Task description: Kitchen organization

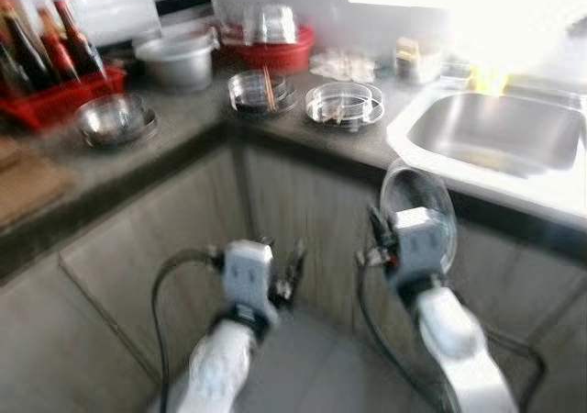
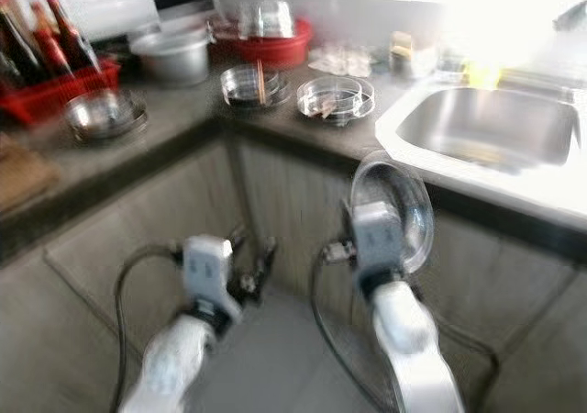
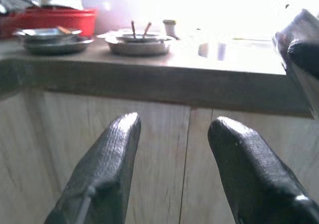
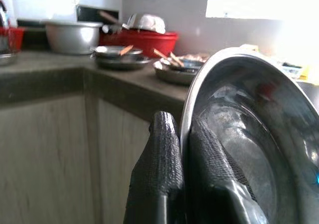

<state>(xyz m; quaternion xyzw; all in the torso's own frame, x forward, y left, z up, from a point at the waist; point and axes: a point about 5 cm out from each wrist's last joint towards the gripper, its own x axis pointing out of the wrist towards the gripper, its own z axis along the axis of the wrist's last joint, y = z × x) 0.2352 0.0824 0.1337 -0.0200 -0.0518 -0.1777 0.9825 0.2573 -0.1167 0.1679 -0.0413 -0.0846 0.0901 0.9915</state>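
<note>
My right gripper (image 1: pixel 396 218) is shut on the rim of a steel plate (image 1: pixel 427 202), held upright in front of the cabinet below the sink (image 1: pixel 495 133). In the right wrist view the two fingers (image 4: pixel 164 169) pinch the plate (image 4: pixel 254 144) edge. My left gripper (image 1: pixel 284 271) hangs low before the cabinet doors, open and empty; its fingers (image 3: pixel 107 169) stand well apart. On the counter sit two steel plates with chopsticks (image 1: pixel 260 92) (image 1: pixel 343 103), a steel bowl (image 1: pixel 112 119), and a steel pot (image 1: pixel 179 61).
A red basin (image 1: pixel 275 50) with an upturned bowl stands at the back. Sauce bottles in a red rack (image 1: pixel 50 60) fill the far left. A wooden board (image 1: pixel 27 188) lies on the left counter (image 1: pixel 183 124). Cabinet doors (image 1: pixel 303 211) face me in the corner.
</note>
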